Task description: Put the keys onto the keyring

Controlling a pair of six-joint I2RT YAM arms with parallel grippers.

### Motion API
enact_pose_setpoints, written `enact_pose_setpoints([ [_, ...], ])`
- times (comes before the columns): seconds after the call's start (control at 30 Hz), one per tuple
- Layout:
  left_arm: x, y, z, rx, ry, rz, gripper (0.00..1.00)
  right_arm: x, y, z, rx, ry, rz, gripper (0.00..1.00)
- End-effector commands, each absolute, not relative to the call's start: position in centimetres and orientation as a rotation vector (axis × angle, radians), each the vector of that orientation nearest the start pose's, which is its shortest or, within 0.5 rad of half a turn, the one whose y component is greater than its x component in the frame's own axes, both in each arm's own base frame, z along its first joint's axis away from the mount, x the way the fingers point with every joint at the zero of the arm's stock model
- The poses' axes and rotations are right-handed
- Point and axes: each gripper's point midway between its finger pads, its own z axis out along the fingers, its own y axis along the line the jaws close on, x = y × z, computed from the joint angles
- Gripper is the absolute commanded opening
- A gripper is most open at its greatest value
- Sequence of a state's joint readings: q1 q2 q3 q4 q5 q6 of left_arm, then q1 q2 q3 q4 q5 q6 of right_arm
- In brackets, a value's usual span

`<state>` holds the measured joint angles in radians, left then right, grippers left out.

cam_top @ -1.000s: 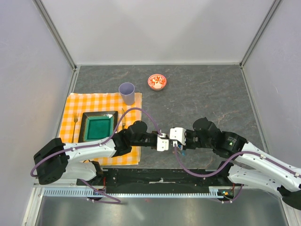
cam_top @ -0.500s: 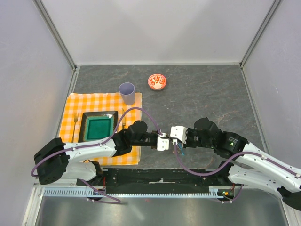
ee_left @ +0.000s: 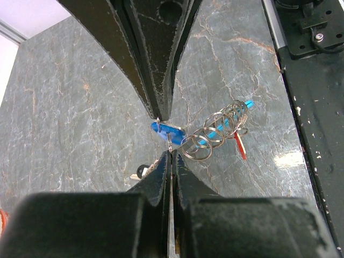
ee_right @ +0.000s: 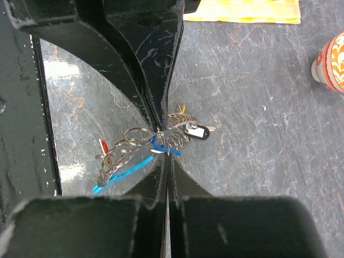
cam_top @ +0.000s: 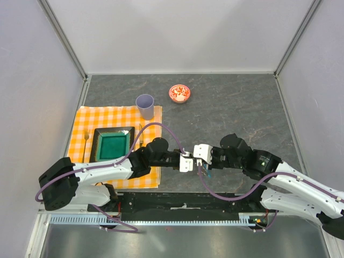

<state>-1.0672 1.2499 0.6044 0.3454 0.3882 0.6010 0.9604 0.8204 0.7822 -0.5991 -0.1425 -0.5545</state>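
Observation:
My two grippers meet tip to tip above the near middle of the table. My left gripper (cam_top: 187, 160) (ee_left: 171, 153) is shut on a thin ring of the keyring (ee_left: 215, 126), a chain of grey metal rings with a bright blue fob (ee_right: 121, 174). My right gripper (cam_top: 198, 156) (ee_right: 169, 154) is shut at the blue key (ee_right: 166, 148) (ee_left: 167, 129), which lies between the two sets of tips. A red key (ee_left: 239, 146) and a black-and-white key (ee_right: 196, 132) hang on the chain, with a yellowish one (ee_right: 182, 109) behind. The bundle is mostly hidden in the top view.
A purple cup (cam_top: 144, 104) and a red-and-white bowl (cam_top: 179, 93) (ee_right: 330, 56) stand farther back. An orange checked cloth (cam_top: 88, 117) on the left bears a green plate (cam_top: 113, 145) and a fork (cam_top: 86, 141). The black base rail (ee_left: 317, 107) runs along the near edge.
My right gripper has edged slightly left, closer to the left gripper. Both stay shut with the bundle between them.

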Motion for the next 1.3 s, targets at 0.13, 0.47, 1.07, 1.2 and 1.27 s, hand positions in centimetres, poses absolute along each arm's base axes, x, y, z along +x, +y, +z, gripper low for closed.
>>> enact_pose_setpoints([
  [0.13, 15.56, -37.52, 18.43, 1.546, 0.980, -0.672, 0.02, 14.81, 23.22, 18.98, -1.578, 1.510, 0.436, 0.00],
  [0.47, 15.56, -37.48, 18.41, 1.544, 0.982, -0.672, 0.02, 14.71, 23.25, 18.95, -1.579, 1.509, 0.441, 0.00],
  [1.07, 15.70, -37.53, 18.02, 1.548, 0.995, -0.668, 0.02, 14.85, 22.89, 19.35, -1.561, 1.507, 0.423, 0.00],
  [1.2, 15.68, -37.53, 18.09, 1.548, 0.992, -0.668, 0.02, 14.74, 22.93, 19.18, -1.567, 1.511, 0.430, 0.00],
  [1.27, 15.73, -37.52, 18.08, 1.547, 0.994, -0.666, 0.02, 14.67, 23.02, 19.17, -1.570, 1.508, 0.437, 0.00],
])
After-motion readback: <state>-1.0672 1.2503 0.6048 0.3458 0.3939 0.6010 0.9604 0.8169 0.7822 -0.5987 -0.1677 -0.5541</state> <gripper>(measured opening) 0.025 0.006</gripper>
